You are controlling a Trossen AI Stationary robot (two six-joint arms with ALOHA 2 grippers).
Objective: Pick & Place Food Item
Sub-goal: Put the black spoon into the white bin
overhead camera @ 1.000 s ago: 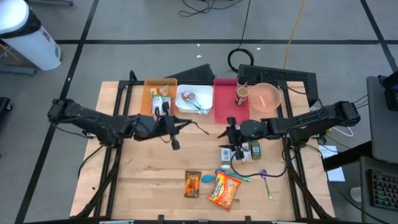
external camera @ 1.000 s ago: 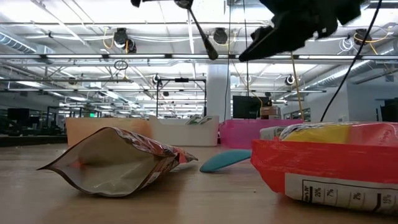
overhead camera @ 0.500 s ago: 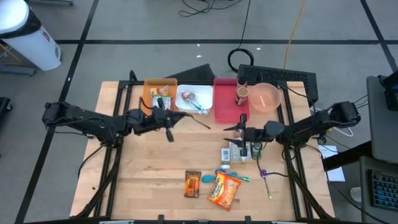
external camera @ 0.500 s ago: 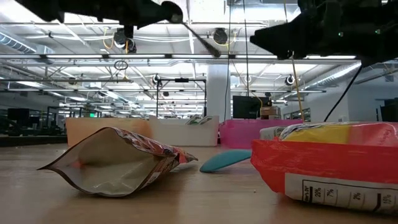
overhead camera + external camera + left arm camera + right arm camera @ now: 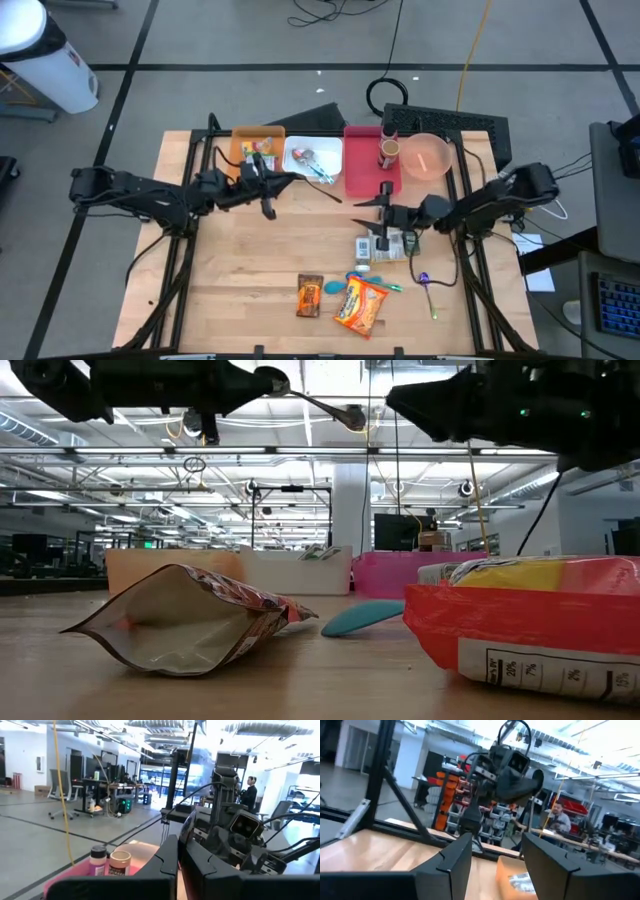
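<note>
Three bins (image 5: 365, 160): packets, utensils, two jars (image 5: 388, 152)

The left gripper (image 5: 283, 184) moved from the middle of the table toward the far side, ending raised near the white bin (image 5: 312, 159), with the thin metal utensil (image 5: 318, 190) it gripped carried along; the utensil's tip shifted far and right. The left arm's elbow drew slightly left. In the low view the left arm swung in across the top left, and the utensil (image 5: 318, 404) changed from hanging steeply to lying nearly level. The right gripper (image 5: 384, 210) rose a little, staying over the small packets (image 5: 385, 246), and turned to point left. Its arm mostly rose and turned in place.
</note>
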